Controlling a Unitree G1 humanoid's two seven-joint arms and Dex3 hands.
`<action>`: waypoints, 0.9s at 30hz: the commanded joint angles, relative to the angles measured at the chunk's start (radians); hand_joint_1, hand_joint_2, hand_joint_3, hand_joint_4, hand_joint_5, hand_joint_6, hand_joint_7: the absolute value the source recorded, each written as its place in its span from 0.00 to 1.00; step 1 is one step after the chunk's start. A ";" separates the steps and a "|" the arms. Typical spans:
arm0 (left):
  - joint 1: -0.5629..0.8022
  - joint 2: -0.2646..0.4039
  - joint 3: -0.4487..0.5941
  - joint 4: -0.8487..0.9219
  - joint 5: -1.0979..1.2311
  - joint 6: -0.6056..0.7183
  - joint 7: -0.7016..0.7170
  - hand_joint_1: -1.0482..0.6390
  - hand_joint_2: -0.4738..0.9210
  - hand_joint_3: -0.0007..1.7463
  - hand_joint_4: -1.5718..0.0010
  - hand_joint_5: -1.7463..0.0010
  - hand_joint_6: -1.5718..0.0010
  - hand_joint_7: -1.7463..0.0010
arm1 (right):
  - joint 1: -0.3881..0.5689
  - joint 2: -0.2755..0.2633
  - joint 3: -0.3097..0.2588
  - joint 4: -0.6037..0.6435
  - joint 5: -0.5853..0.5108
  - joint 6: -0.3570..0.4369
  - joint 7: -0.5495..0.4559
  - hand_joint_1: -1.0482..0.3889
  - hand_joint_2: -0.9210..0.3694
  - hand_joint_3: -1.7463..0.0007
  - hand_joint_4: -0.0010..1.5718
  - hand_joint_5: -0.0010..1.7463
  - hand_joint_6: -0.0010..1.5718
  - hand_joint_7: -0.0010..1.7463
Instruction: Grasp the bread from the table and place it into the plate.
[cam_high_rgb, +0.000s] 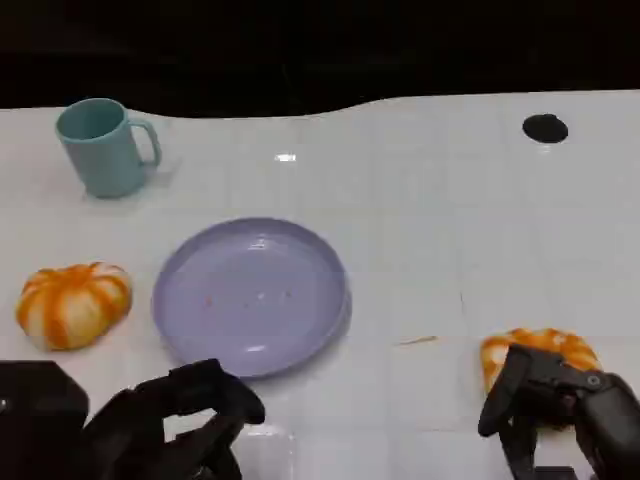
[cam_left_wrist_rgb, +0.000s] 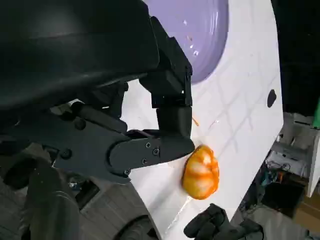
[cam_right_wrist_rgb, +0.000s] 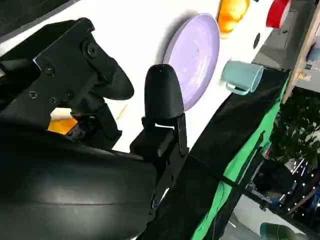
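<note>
Two orange-and-white striped bread rolls lie on the white table. One bread (cam_high_rgb: 72, 303) sits left of the lilac plate (cam_high_rgb: 250, 295). The other bread (cam_high_rgb: 540, 352) lies at the front right, and my right hand (cam_high_rgb: 560, 405) hovers at its near side with its fingers slightly apart, holding nothing. The left wrist view shows this bread (cam_left_wrist_rgb: 201, 172) with a gap between it and the right hand (cam_left_wrist_rgb: 215, 227). My left hand (cam_high_rgb: 170, 420) hovers at the front left, just short of the plate's near rim, fingers closed and empty. The plate (cam_left_wrist_rgb: 205, 40) has nothing on it.
A teal mug (cam_high_rgb: 103, 147) stands at the back left, also seen as the mug (cam_right_wrist_rgb: 242, 77) beyond the plate (cam_right_wrist_rgb: 195, 55). A black round mark (cam_high_rgb: 545, 128) sits at the back right. The table's far edge meets a dark backdrop.
</note>
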 joint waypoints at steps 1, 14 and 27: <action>-0.002 0.003 0.006 -0.015 -0.001 0.015 0.017 0.36 1.00 0.27 0.55 0.00 0.57 0.23 | 0.004 -0.011 -0.009 0.002 0.009 -0.010 -0.001 0.75 0.41 0.20 0.59 1.00 0.49 0.87; -0.006 0.004 0.007 -0.019 -0.004 0.028 0.020 0.38 1.00 0.29 0.57 0.00 0.58 0.22 | 0.003 -0.010 -0.006 0.004 0.011 -0.011 0.001 0.76 0.39 0.22 0.59 1.00 0.49 0.88; -0.003 0.013 0.007 -0.009 -0.005 0.017 0.005 0.39 1.00 0.30 0.56 0.00 0.59 0.21 | 0.006 -0.002 -0.005 -0.005 0.014 0.007 -0.002 0.75 0.39 0.22 0.56 1.00 0.47 0.86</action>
